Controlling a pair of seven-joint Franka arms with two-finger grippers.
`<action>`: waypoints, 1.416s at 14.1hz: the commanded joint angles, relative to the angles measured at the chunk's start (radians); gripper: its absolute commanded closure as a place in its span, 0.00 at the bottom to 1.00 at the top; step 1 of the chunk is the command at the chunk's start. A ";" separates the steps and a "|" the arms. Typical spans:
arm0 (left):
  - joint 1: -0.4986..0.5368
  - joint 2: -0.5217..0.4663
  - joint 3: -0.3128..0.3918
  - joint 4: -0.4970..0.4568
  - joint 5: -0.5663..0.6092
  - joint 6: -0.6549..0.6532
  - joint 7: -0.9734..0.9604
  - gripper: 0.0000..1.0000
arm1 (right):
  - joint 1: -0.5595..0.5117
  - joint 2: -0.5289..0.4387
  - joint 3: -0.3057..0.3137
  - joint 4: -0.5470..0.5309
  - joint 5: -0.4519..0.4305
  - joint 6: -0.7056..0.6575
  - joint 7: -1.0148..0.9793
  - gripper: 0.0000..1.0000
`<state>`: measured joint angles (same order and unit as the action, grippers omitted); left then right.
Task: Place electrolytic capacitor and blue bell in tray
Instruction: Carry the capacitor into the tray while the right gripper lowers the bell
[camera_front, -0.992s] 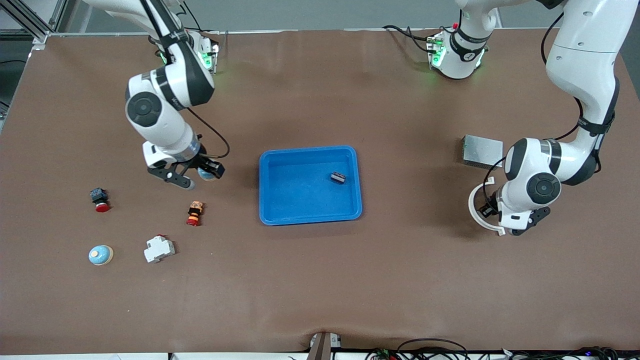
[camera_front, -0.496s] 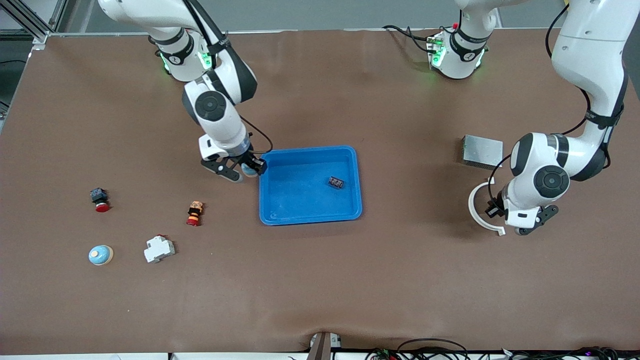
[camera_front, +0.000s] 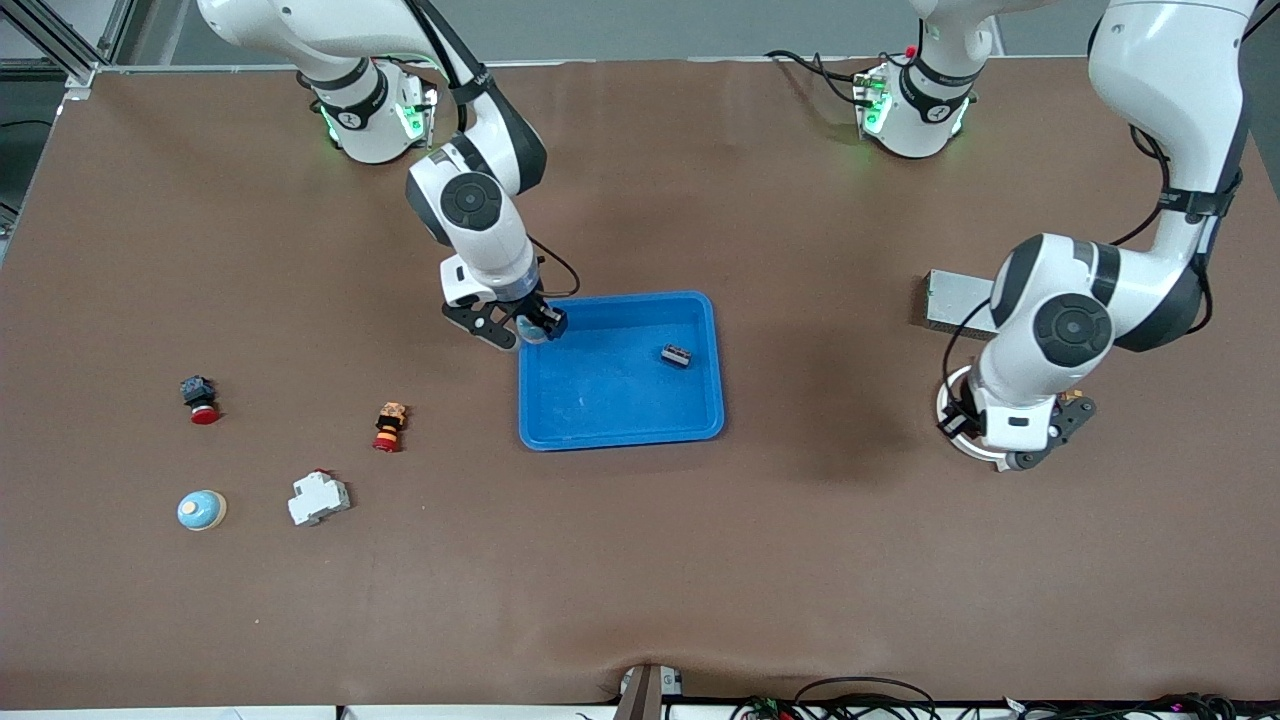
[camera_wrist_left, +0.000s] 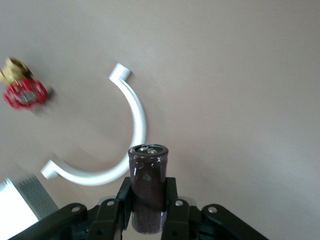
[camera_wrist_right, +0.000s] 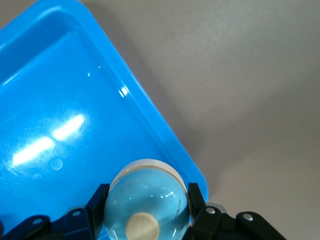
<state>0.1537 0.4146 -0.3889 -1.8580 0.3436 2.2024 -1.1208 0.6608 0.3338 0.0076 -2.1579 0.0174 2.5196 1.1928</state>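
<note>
Bell over tray corner, capacitor held aloft

Front view: right gripper (camera_front: 520, 328) hangs over the blue tray (camera_front: 620, 438) at its corner toward the right arm's end of the counter (camera_front: 640, 560); left gripper (camera_front: 1030, 450) is over a white curved piece (camera_front: 950, 432).

Left wrist view: left gripper pinches the electrolytic capacitor (camera_wrist_left: 148, 187).

Right wrist view: right gripper clamps the blue bell (camera_wrist_right: 146, 205) above the tray's corner.

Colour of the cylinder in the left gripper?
Dark brownish-maroon glossy cylindrical capacitor with a silver top, clamped in the left gripper; left wrist view shows it best.
</note>
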 joint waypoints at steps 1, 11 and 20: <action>-0.003 0.012 -0.094 0.068 0.002 -0.035 -0.152 1.00 | 0.043 0.066 -0.014 0.056 -0.010 0.027 0.069 1.00; -0.268 0.245 -0.122 0.374 -0.106 -0.035 -0.606 1.00 | 0.083 0.238 -0.021 0.157 -0.020 0.099 0.142 1.00; -0.522 0.446 -0.015 0.471 -0.101 0.097 -1.056 1.00 | 0.088 0.271 -0.041 0.234 -0.056 0.058 0.192 0.00</action>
<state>-0.3425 0.8150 -0.4226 -1.4211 0.2517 2.2773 -2.1189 0.7312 0.5812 -0.0151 -1.9793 -0.0104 2.6057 1.3492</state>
